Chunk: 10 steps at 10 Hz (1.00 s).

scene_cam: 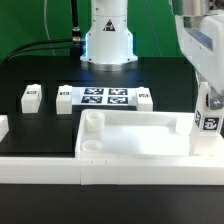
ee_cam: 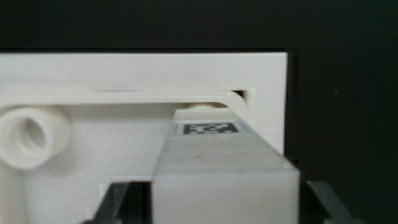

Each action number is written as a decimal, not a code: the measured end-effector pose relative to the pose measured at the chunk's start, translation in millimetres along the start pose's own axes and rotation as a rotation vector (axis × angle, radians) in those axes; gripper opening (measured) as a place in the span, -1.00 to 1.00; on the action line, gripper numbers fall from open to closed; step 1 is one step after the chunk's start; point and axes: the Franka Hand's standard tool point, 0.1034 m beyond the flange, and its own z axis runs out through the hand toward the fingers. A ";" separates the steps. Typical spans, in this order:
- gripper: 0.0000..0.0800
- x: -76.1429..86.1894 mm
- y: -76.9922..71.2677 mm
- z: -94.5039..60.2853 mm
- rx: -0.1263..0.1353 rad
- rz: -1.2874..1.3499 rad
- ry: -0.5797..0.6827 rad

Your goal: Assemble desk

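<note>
Broadly, a black table [scene_cam: 40, 125] before a green backdrop [scene_cam: 30, 30] bears everything, with a white border rail [scene_cam: 40, 165] along its near edge. From the exterior view's left sit three loose legs: the first leg [scene_cam: 30, 96], the second leg [scene_cam: 65, 98] and, past the marker board [scene_cam: 105, 97], the third leg [scene_cam: 144, 99]; nearer lies one tabletop [scene_cam: 135, 150], rim up, its long axis running left to right. At its right corner the gripper [scene_cam: 208, 108] clamps the fourth leg [scene_cam: 210, 123] upright, long axis vertical, making four legs.
</note>
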 end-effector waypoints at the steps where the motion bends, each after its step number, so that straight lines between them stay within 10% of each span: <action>1: -0.27 -1.2 1.4 -0.3 0.060 0.110 -0.002; 8: -0.26 -2.1 0.2 -0.8 0.104 0.127 -0.018; 9: 0.24 -6.2 -0.9 -4.5 0.090 0.003 -0.009; 10: 0.24 -12.1 -3.4 -9.7 0.079 -0.069 -0.010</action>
